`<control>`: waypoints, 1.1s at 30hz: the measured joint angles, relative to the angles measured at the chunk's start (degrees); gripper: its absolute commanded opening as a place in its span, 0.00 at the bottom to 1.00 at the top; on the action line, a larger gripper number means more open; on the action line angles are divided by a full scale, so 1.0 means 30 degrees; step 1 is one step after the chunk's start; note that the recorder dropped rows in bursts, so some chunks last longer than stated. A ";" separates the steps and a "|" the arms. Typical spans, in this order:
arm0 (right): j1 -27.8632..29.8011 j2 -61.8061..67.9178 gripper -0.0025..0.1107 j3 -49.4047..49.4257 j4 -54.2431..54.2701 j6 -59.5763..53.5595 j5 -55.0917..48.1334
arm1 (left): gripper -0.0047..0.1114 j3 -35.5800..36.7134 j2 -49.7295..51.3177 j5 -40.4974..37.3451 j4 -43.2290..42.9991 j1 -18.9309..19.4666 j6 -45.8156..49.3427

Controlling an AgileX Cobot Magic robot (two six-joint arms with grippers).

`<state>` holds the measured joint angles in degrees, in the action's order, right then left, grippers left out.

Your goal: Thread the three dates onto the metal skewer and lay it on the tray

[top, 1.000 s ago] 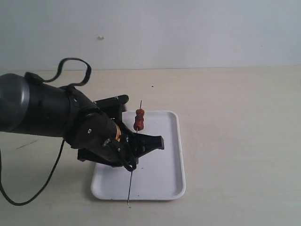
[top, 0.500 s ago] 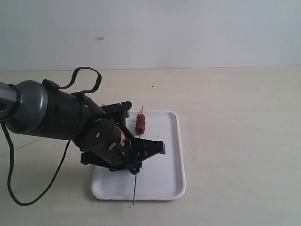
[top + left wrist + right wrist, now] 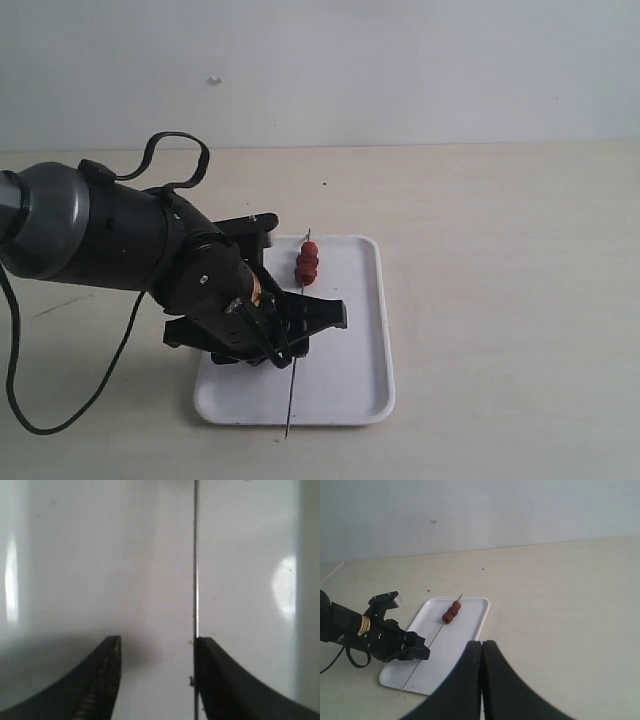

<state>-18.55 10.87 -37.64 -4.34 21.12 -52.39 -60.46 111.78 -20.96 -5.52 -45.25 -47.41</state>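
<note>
Left gripper hangs low over the tray, jaws wide and holding nothing. The skewer lies flat from 12 to 6 o'clock, just beside one finger, so the clean exit looks like straight up with no sideways sweep that could roll it. The dates sit bunched at the 12 o'clock end while the bare tip pokes over the 6 o'clock rim, the one snag risk I see. Right gripper is pinched shut on nothing, well apart from the tray.
</note>
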 measured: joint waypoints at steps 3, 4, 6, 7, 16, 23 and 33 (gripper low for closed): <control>0.0000 0.0000 0.02 0.0000 0.0000 0.0000 0.0000 | 0.57 0.0000 -0.0110 -0.0037 0.0000 0.0000 0.0000; 0.0000 0.0000 0.02 0.0000 0.0000 0.0000 0.0000 | 0.57 0.0000 -0.0110 -0.0037 0.0000 0.0000 0.0000; 0.0000 0.0000 0.02 0.0000 0.0000 0.0000 0.0000 | 0.57 0.0000 -0.0110 -0.0037 0.0000 0.0000 0.0000; 0.0000 0.0000 0.02 0.0000 0.0000 0.0000 0.0000 | 0.57 0.0000 -0.0110 -0.0037 0.0000 0.0000 0.0000; 0.0000 0.0000 0.02 0.0000 0.0000 -0.0347 -0.0035 | 0.15 0.0000 -0.1463 -0.0774 -0.1082 0.0000 0.0165; 0.0000 0.0000 0.02 0.0000 -0.0269 -0.0399 -0.0497 | 0.04 0.1000 -0.6031 -0.0512 -0.4121 -0.0214 0.0546; 0.0000 0.0000 0.02 0.0965 -0.0438 -0.0394 -0.0349 | 0.04 1.0889 -1.4663 1.0733 -0.7619 0.0182 0.0130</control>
<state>-18.55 10.87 -34.75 -5.66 19.94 -53.44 -27.79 67.80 11.23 -28.38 -44.71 -47.02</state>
